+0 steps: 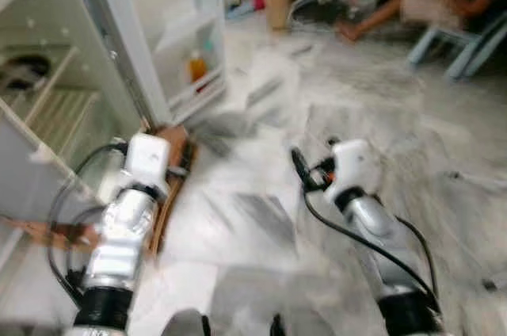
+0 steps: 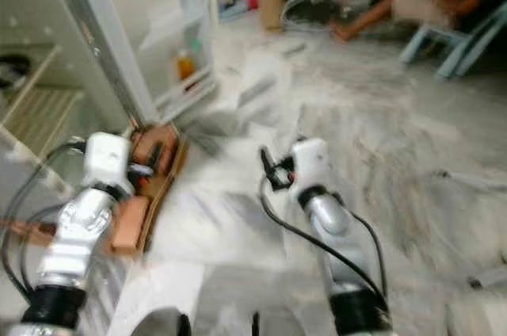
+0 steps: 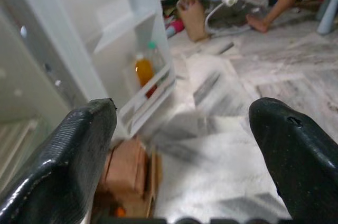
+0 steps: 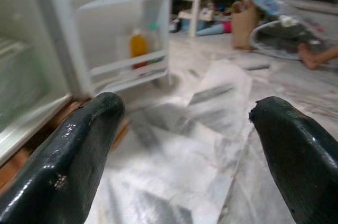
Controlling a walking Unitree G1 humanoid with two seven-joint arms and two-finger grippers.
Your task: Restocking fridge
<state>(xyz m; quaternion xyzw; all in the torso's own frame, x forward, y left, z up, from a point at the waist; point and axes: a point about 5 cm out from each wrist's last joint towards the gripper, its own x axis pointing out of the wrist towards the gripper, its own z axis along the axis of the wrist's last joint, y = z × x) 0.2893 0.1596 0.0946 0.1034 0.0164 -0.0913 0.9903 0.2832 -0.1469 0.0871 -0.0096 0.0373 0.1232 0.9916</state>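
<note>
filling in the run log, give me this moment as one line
fridge: white door open, orange bottle on door shelf | left pincer: open, empty | right pincer: open, empty | floor: brown cardboard box by fridge

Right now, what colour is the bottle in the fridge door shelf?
Orange bottle with a pale cap, clearest in the left wrist view.

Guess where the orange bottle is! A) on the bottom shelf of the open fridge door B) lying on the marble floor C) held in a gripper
A: the orange bottle stands upright behind the rail of the fridge door, and both grippers are open and empty.
</note>
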